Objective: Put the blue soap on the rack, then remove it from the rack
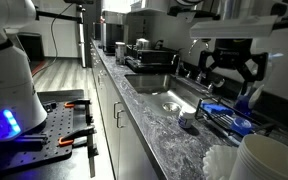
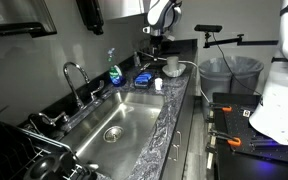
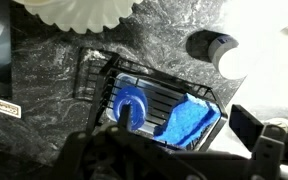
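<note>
Spread wide and gripping nothing, the jaws of the black Robotiq gripper [image 1: 229,68] hang at the upper right of an exterior view, pointing down above the low dark wire rack [image 1: 224,118] at the right edge of the frame. Blue shows inside the rack, but at this angle I cannot tell which object it is. A grey marbled stone counter [image 1: 154,130] runs from the bottom centre toward the back, with a steel sink [image 1: 169,90] set into it beside the rack. Stacked white bowls [image 1: 264,160] fill the lower right corner.

From the opposite end of the counter, the white arm [image 2: 162,15] comes down from the top centre, bent over the rack [image 2: 144,80] far up the frame. A curved metal faucet [image 2: 72,75] and a tall clear bottle [image 2: 114,73] of green liquid stand on the left.

In the wrist view, the small, roundish, bright blue soap [image 3: 132,105] lies in the rack's left half at frame centre. A flat blue pad [image 3: 189,122] lies just right of it. Open room lies above the soap.
</note>
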